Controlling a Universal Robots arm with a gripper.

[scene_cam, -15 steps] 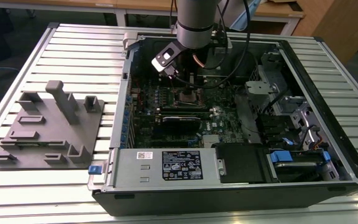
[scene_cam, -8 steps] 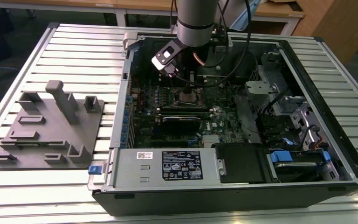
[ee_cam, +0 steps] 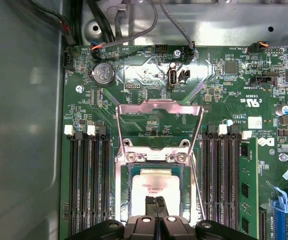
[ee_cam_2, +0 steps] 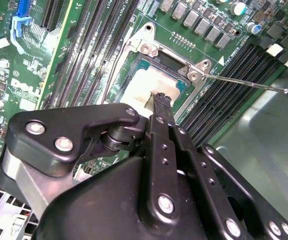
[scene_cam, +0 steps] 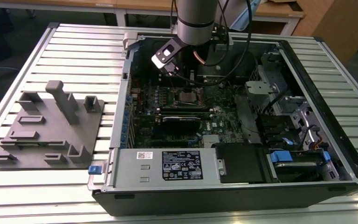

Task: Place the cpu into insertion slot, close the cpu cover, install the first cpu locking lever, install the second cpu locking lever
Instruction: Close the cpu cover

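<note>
One cpu (ee_cam: 156, 182) seated in insertion slot (ee_cam: 121, 190) | gripper (ee_cam: 156, 199) clenched (nothing held) over its edge | cpu cover (ee_cam: 159, 105) open

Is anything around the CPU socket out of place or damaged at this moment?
Nothing looks damaged. The cpu lies square in the insertion slot, but the cpu cover stands open, off the slot, and a locking lever sticks out unlatched. The gripper is right at the cpu.

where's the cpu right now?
In both wrist views the small silver-grey square cpu lies in the silver-rimmed square insertion slot, between the long black memory-slot banks, right under the black claw, with its silvery square-frame cpu cover open.
</note>
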